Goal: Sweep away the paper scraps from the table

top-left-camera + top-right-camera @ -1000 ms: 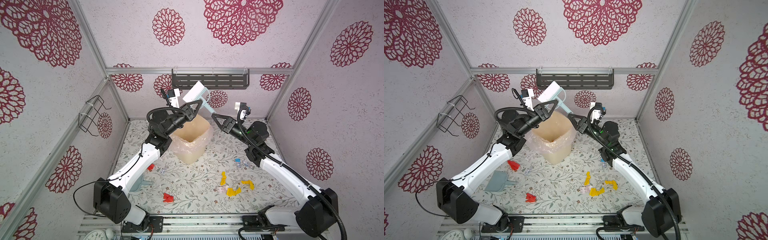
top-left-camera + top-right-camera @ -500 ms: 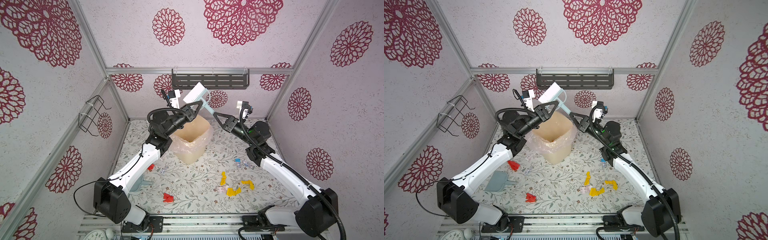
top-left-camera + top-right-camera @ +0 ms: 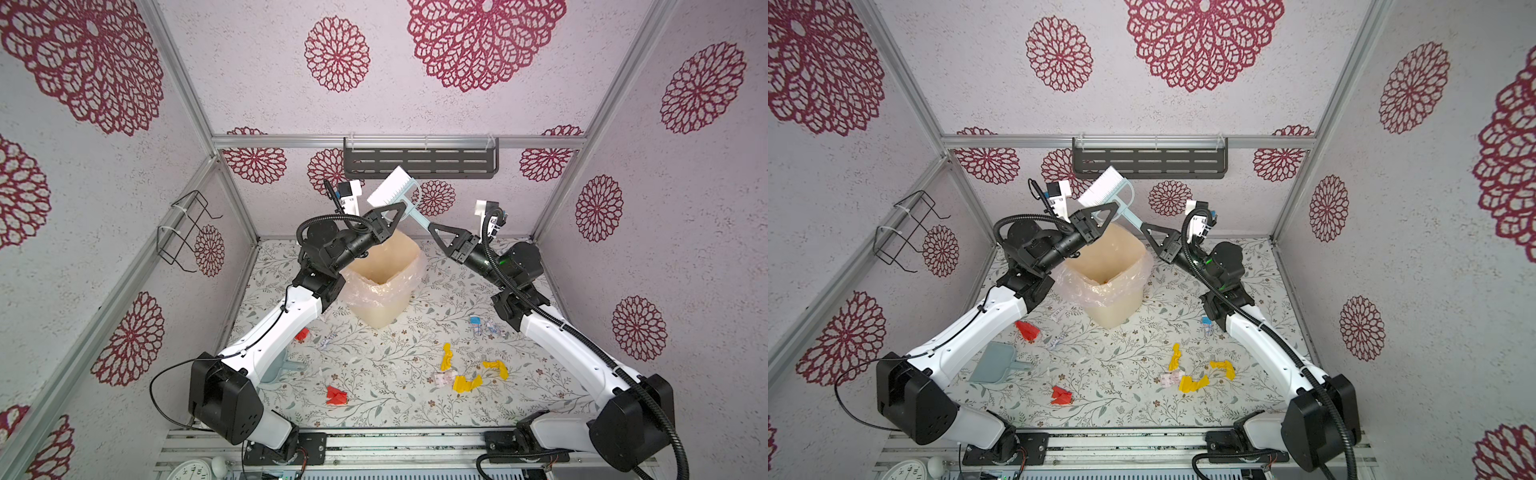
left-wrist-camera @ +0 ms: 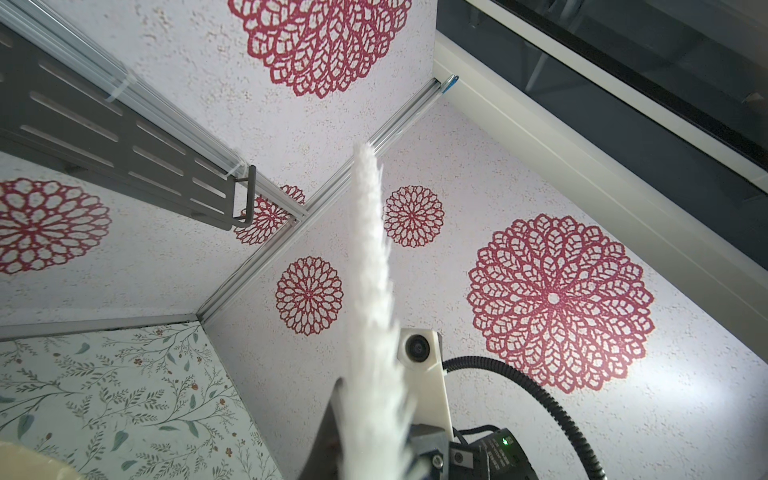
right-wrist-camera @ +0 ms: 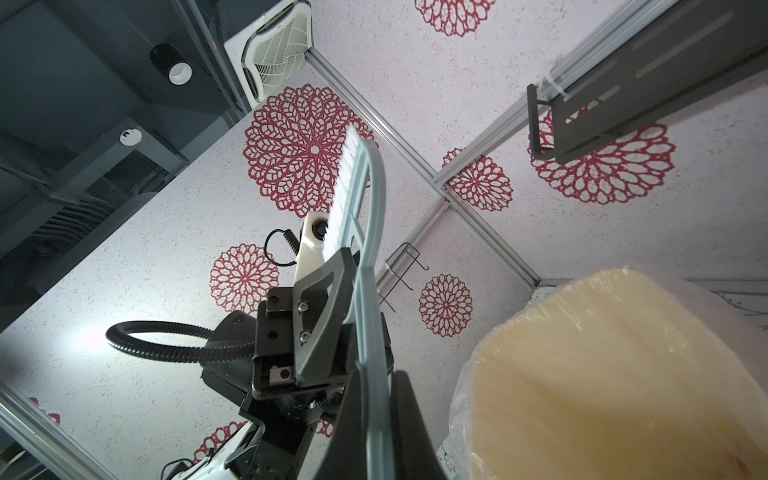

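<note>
1. Paper scraps (image 3: 467,382) lie flat on the table (image 3: 374,357), in the lower middle of both top views. There is a yellow cluster with one white bit right of centre, a red piece (image 3: 336,395) at lower centre, and another red piece (image 3: 302,333) beside the left arm.
2. One yellow strip (image 3: 446,357) runs lengthwise up and down the frame. The rest are crumpled with no clear direction.
3. Bare table lies between the lower red piece and the yellow cluster. A lined bin (image 3: 382,282) stands at upper centre.
4. Above the bin a brush (image 3: 392,192) slants, with its bristles at upper left and its handle at lower right. The left gripper (image 3: 395,210) is clamped just below the head. The right gripper (image 3: 433,228) is closed on the handle end.
5. A dustpan (image 3: 994,363) shows whole at lower left in a top view. In a top view the left arm covers most of the dustpan (image 3: 286,368). The right wrist view shows fingers (image 5: 357,415) pressed against the handle. The left wrist view shows only the bristles, edge-on.
</note>
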### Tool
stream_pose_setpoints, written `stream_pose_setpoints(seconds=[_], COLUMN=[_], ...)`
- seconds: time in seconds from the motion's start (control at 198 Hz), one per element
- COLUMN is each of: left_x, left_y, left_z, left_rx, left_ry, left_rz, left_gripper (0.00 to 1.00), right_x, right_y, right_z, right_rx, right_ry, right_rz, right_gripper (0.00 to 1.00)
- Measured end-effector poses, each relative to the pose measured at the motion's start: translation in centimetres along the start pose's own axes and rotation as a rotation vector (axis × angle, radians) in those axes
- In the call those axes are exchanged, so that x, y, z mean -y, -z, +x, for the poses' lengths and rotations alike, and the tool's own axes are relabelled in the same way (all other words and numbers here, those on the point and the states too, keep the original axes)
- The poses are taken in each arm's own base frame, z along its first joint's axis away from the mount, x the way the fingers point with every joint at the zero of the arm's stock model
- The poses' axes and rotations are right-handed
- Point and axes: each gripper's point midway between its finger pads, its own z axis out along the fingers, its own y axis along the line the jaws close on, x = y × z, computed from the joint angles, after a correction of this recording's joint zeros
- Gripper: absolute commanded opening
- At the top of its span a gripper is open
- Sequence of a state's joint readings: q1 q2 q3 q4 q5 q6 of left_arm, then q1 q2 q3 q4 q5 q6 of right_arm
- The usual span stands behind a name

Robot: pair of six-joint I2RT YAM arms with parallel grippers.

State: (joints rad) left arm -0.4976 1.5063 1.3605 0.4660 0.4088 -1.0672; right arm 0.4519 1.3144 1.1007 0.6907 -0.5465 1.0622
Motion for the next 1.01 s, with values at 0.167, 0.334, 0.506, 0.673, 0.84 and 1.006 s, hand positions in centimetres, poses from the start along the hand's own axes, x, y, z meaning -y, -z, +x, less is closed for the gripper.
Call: stream_pose_setpoints(seconds=[0.167, 0.334, 0.506, 0.673, 0.84, 1.006], left_x=[0.0, -0.4, -0.8, -1.2, -1.0, -1.5], left_y=[0.0, 0.0, 0.1, 0.7, 2.6, 5.7], left_z=[0.0, 0.2, 0.4, 0.2, -0.2, -0.7], left_rx=[-0.001, -0.01, -0.022, -0.028, -0.023, -0.019], left_ry=[0.003, 0.001, -0.006, -0.012, -0.035, -0.086], left_rz=[0.001, -0.015, -0.032, -0.07, -0.126, -0.283], left_gripper=[0.0, 0.57, 1.0, 0.97, 0.97, 0.97], right_x=[-0.1, -0.5, 0.0, 1.0, 2.1, 2.6], right_y=[0.0, 0.0, 0.2, 0.8, 1.5, 2.6], right_z=[0.0, -0.1, -0.4, -1.5, -2.8, -4.9], right_rx=[-0.004, -0.003, 0.002, 0.025, 0.039, 0.05], right_ry=[-0.004, 0.003, 0.002, 0.009, 0.015, 0.06], right_rz=[-0.004, -0.02, -0.007, 0.024, 0.068, 0.137], right_gripper=[0.0, 0.0, 0.0, 0.0, 0.0, 0.0])
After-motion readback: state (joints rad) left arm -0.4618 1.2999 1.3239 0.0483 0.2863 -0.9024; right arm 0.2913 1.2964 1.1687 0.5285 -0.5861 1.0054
